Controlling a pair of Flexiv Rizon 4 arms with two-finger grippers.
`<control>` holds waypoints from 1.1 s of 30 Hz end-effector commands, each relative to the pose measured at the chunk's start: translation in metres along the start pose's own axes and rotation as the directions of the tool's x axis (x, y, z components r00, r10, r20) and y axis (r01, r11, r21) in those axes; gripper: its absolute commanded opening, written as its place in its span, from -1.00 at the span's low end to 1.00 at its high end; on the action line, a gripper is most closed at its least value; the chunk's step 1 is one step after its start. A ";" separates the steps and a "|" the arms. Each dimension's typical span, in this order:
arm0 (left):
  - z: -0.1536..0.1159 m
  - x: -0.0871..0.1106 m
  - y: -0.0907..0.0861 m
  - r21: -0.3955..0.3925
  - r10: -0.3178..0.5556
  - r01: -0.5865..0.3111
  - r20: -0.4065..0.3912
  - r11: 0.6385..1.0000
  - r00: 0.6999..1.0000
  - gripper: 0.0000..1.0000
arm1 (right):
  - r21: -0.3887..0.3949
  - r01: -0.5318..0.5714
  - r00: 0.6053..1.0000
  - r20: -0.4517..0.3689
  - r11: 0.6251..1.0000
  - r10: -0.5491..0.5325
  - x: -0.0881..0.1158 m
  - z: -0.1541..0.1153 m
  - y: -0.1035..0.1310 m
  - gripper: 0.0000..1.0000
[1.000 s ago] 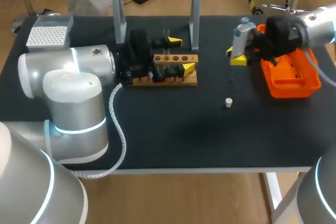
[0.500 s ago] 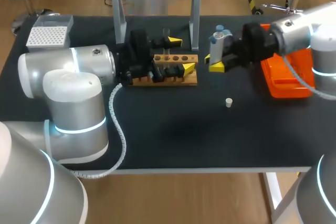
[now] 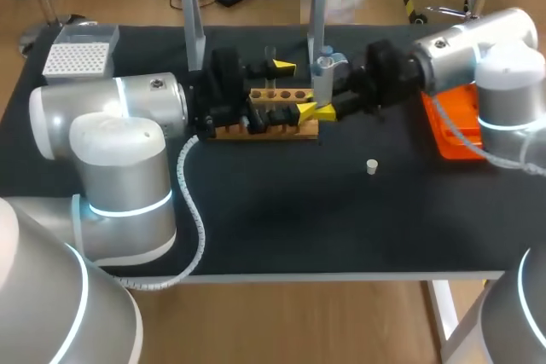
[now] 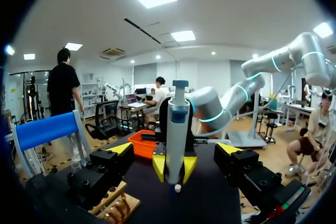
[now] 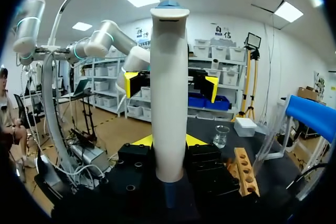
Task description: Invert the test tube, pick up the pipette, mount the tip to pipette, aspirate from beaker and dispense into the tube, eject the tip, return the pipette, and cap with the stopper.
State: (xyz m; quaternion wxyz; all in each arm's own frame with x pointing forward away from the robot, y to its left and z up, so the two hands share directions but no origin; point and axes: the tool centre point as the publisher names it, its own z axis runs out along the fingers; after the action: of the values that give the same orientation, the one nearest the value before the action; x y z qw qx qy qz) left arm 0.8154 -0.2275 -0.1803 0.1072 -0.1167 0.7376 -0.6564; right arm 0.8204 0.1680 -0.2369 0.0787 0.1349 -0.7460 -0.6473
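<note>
Right gripper (image 5: 168, 142) clamps the upright pipette (image 3: 324, 70) just beside the rack (image 3: 286, 95); left gripper (image 4: 175, 149) gapes empty, straddling the rack. Pickup looks done; next, hand the pipette over to the left gripper

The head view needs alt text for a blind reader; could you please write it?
The right gripper holds a pipette upright beside a wooden rack, where the open left gripper sits. A white stopper and orange tray lie on the table.
</note>
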 end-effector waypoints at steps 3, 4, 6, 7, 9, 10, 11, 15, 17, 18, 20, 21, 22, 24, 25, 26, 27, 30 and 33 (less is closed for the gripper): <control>0.001 0.001 0.000 -0.001 0.000 0.000 0.004 1.000 1.000 1.00 | -0.026 0.009 1.000 0.002 1.000 -0.009 -0.003 0.014 0.001 -1.00; 0.001 0.001 0.000 -0.001 0.000 0.000 0.004 1.000 1.000 1.00 | -0.030 0.008 1.000 0.002 1.000 -0.008 -0.003 0.016 0.001 -1.00; 0.001 0.001 0.000 -0.001 0.000 0.000 0.004 1.000 1.000 1.00 | -0.035 0.010 1.000 0.002 0.999 -0.010 -0.002 0.020 0.002 -1.00; 0.001 0.001 0.000 -0.001 0.000 0.000 0.004 1.000 1.000 1.00 | -0.036 0.010 1.000 0.002 0.999 -0.010 -0.002 0.021 0.003 -1.00; 0.001 0.001 0.000 -0.001 0.000 0.000 0.004 1.000 1.000 1.00 | -0.041 0.011 1.000 0.004 0.999 -0.010 -0.002 0.024 0.003 -1.00; 0.001 0.001 0.000 -0.001 0.000 0.000 0.004 1.000 1.000 1.00 | -0.041 0.010 1.000 0.005 0.999 -0.010 -0.002 0.025 0.002 -1.00; 0.001 0.001 0.000 -0.001 0.000 0.000 0.004 1.000 1.000 1.00 | -0.042 0.010 1.000 0.006 0.999 -0.010 -0.002 0.026 0.002 -1.00; 0.001 0.001 0.000 -0.001 0.000 0.000 0.004 1.000 1.000 1.00 | -0.048 0.009 1.000 0.015 0.999 -0.008 -0.004 0.030 0.004 -1.00; 0.001 0.001 0.000 -0.001 0.000 0.000 0.004 1.000 1.000 1.00 | -0.049 0.010 1.000 0.016 0.999 -0.009 -0.004 0.031 0.004 -1.00; 0.001 0.001 0.000 -0.001 0.000 0.000 0.004 1.000 1.000 1.00 | -0.054 0.008 1.000 0.021 0.999 -0.007 -0.004 0.032 0.004 -1.00; 0.001 0.001 0.000 -0.001 0.000 0.000 0.004 1.000 1.000 1.00 | -0.055 0.009 1.000 0.024 0.998 -0.007 -0.005 0.033 0.004 -1.00; 0.001 0.001 0.000 -0.001 0.000 0.000 0.004 1.000 1.000 1.00 | -0.058 0.008 1.000 0.031 0.998 -0.007 -0.006 0.033 0.004 -1.00; 0.001 0.001 0.000 -0.001 0.000 0.000 0.004 1.000 1.000 1.00 | -0.060 0.011 0.999 0.034 0.998 -0.009 -0.006 0.034 0.004 -1.00; 0.001 0.001 0.000 -0.001 0.000 0.000 0.004 1.000 1.000 1.00 | -0.063 0.017 0.999 0.042 0.998 -0.014 -0.006 0.034 0.005 -1.00; 0.001 0.001 0.000 -0.001 0.000 0.000 0.004 1.000 1.000 1.00 | -0.064 0.016 0.999 0.042 0.998 -0.014 -0.006 0.034 0.005 -1.00; 0.001 0.001 0.000 -0.001 0.000 0.000 0.004 1.000 1.000 1.00 | -0.065 0.016 0.999 0.043 0.998 -0.013 -0.006 0.034 0.005 -1.00; 0.001 0.001 0.000 -0.001 0.000 0.000 0.004 1.000 1.000 1.00 | -0.067 0.015 0.999 0.045 0.998 -0.012 -0.006 0.034 0.005 -1.00; 0.001 0.001 0.000 -0.001 0.000 0.000 0.004 1.000 1.000 1.00 | -0.070 0.016 0.999 0.050 0.997 -0.013 -0.007 0.036 0.005 -1.00; 0.001 0.001 0.000 -0.001 0.000 0.000 0.004 1.000 1.000 1.00 | -0.070 0.015 0.998 0.054 0.997 -0.011 -0.007 0.037 0.005 -1.00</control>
State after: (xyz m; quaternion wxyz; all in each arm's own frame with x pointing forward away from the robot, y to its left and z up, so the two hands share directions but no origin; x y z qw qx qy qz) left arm 0.8154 -0.2275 -0.1802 0.1072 -0.1167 0.7376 -0.6564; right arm 0.8173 0.2045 -0.2370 0.0606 0.1208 -0.7236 -0.6768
